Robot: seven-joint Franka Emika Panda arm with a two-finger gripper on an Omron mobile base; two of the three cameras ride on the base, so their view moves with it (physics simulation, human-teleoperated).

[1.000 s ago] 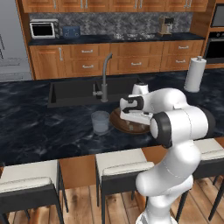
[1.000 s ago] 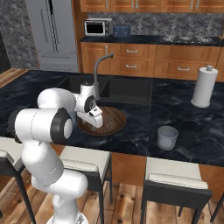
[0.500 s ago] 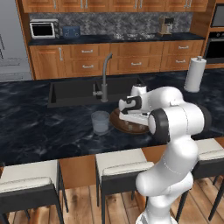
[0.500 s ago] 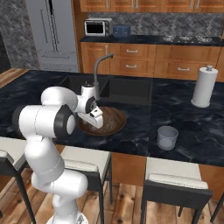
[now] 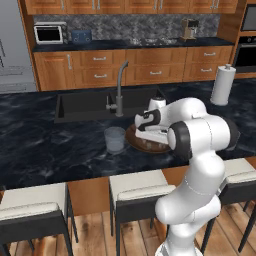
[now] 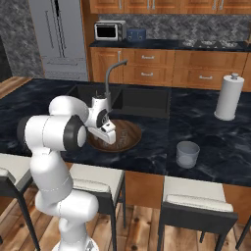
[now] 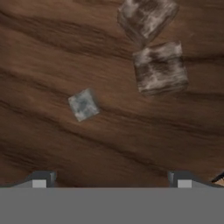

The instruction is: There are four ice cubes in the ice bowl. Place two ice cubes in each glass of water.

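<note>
The pincer (image 7: 111,179) hangs spread wide and empty just above the floor of the bowl (image 7: 52,52), its two tips low at 7 and 5 o'clock in the hand view. Three cubes lie on the wood ahead of it: a small one (image 7: 83,105) at 11 o'clock from the gap, a larger one (image 7: 160,68) at 1 o'clock, and another (image 7: 146,18) touching that at the top. On the dark table (image 6: 215,142) one glass (image 5: 114,139) stands just beside the bowl at 9 o'clock in the left base view, and a second glass (image 6: 187,154) stands well apart at 4 o'clock in the right base view.
</note>
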